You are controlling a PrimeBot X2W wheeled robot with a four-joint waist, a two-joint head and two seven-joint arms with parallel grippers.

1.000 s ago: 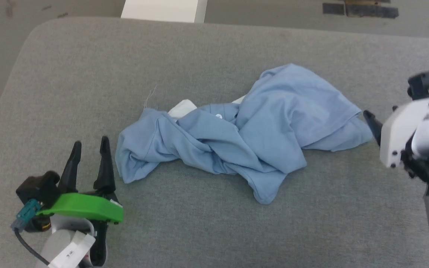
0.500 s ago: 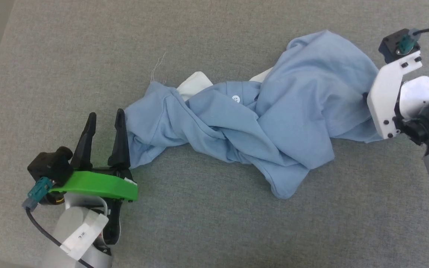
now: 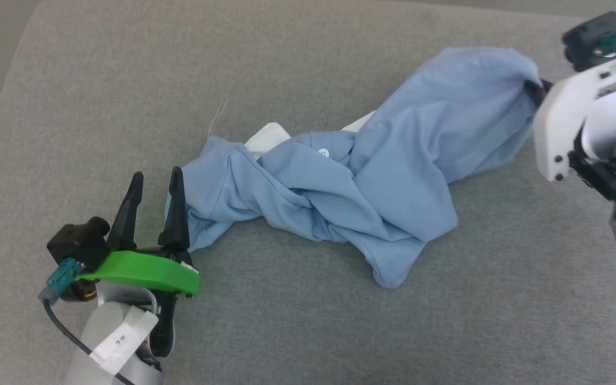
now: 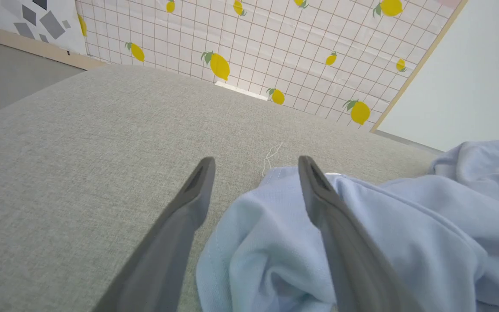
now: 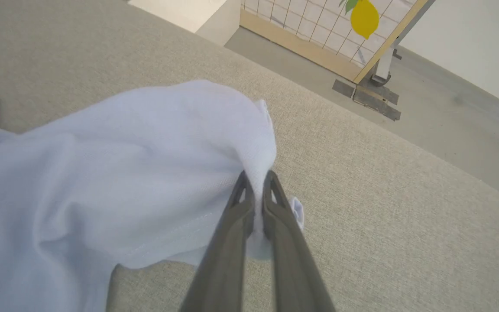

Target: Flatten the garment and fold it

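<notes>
The right gripper [image 5: 256, 180] is pressed together on a stitched edge of the light blue polo shirt [image 3: 372, 176] and holds that end raised off the grey upholstered surface [image 3: 126, 80] — likely so the bunched cloth can be drawn out. The left gripper [image 3: 156, 176] stands spread at the opposite end, with cloth just beside its right finger, seemingly placed for a second hold. The shirt lies mid-surface, twisted and crumpled, its white collar [image 3: 265, 140] and a button [image 3: 323, 153] showing — nowhere near flat.
</notes>
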